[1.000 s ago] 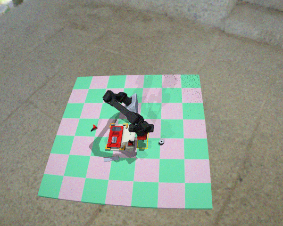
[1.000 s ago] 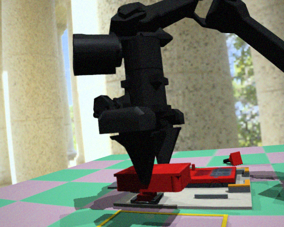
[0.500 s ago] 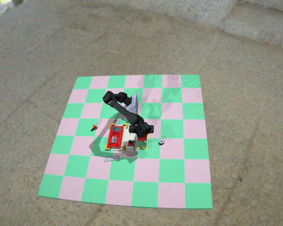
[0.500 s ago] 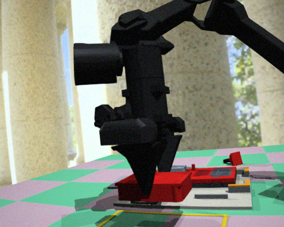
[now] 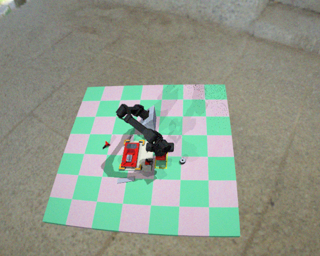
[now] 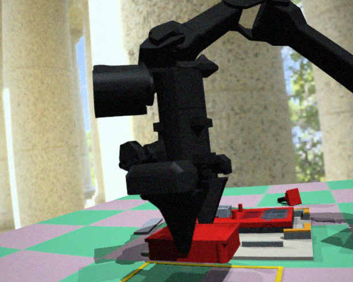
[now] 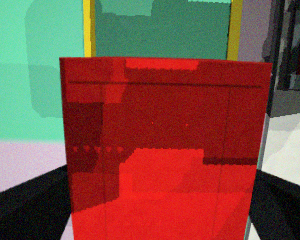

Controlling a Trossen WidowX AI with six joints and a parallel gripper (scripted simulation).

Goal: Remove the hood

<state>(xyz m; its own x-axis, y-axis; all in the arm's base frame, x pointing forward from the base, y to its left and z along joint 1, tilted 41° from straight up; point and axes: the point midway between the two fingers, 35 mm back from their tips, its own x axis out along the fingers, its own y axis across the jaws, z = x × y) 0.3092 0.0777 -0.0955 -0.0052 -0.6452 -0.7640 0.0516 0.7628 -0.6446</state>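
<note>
The hood [image 5: 161,157] [image 6: 216,239] [image 7: 160,125] is a red box-like cover. My gripper [image 6: 195,237] [image 7: 159,176] is shut on it, a finger on each side. The hood is low and looks level; the frames do not show clearly whether it touches the table. The marked area [image 5: 161,168] [image 6: 279,273] [image 7: 89,30] is a yellow outline. The hood covers part of it in the top view and the wrist view, and appears just beyond its car-side edge in the exterior view. The red toy car [image 5: 130,162] [image 6: 255,222] lies beside it, its hood off.
The car is on a pale base plate [image 5: 142,157] [image 6: 270,251] with orange-edged corner holders. A red and dark part [image 5: 148,161] stands on that plate near the area. A wheel [image 5: 182,160], a red and black piece [image 5: 106,144] [image 6: 293,197] and a grey strip [image 5: 126,180] [image 6: 149,225] lie around.
</note>
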